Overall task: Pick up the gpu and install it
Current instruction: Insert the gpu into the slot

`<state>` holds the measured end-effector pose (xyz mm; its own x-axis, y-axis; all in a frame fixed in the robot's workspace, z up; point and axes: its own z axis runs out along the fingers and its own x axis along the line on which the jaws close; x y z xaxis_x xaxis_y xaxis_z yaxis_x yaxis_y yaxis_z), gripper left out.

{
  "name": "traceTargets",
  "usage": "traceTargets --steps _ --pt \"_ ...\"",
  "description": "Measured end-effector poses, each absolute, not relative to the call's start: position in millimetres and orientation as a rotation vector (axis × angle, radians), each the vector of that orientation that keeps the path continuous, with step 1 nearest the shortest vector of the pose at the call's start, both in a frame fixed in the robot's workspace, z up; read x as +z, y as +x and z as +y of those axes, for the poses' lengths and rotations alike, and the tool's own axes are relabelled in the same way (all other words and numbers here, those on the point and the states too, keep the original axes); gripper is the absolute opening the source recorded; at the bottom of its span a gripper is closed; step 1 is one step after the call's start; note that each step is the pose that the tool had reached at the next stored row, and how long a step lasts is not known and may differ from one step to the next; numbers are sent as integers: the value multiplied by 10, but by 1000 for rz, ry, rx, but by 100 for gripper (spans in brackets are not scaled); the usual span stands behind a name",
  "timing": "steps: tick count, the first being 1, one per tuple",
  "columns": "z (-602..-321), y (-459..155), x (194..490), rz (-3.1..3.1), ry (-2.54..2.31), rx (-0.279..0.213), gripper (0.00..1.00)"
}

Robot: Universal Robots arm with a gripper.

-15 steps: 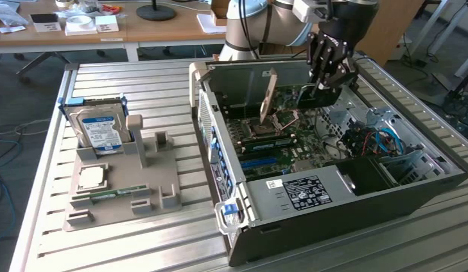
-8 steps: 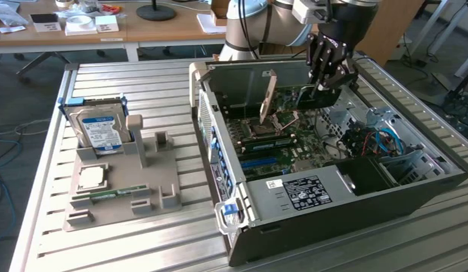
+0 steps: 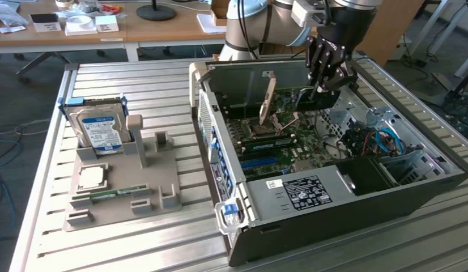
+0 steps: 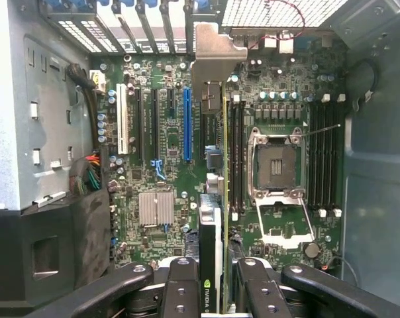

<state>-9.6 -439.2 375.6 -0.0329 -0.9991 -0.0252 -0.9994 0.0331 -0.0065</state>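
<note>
The gpu (image 3: 306,102) hangs edge-down inside the open computer case (image 3: 218,147), above the motherboard (image 4: 167,165) and not seated. The pincer (image 3: 324,79) is closed on its upper edge, one of its fingers (image 4: 181,288) on each face.

I judge the card light and stiff but fragile. The cooler block and bare board edges are the safe places to hold, and any tilt could jam it at a slot.

Going from back to front in the exterior view, a hard drive (image 3: 98,127), a processor (image 3: 92,177) and a RAM stick (image 3: 113,194) sit in a grey holder (image 3: 154,187) on the worktop (image 3: 128,79), well apart from the card.

Inside the case, the cable bundle (image 4: 87,175), blue slot (image 4: 187,126) and empty processor socket (image 4: 275,165) crowd the space below it.
</note>
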Motion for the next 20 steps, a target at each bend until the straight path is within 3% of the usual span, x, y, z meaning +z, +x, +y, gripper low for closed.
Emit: traceTargets --steps 20 --pt "-4392 -96 3679 2242 -2169 20 27"
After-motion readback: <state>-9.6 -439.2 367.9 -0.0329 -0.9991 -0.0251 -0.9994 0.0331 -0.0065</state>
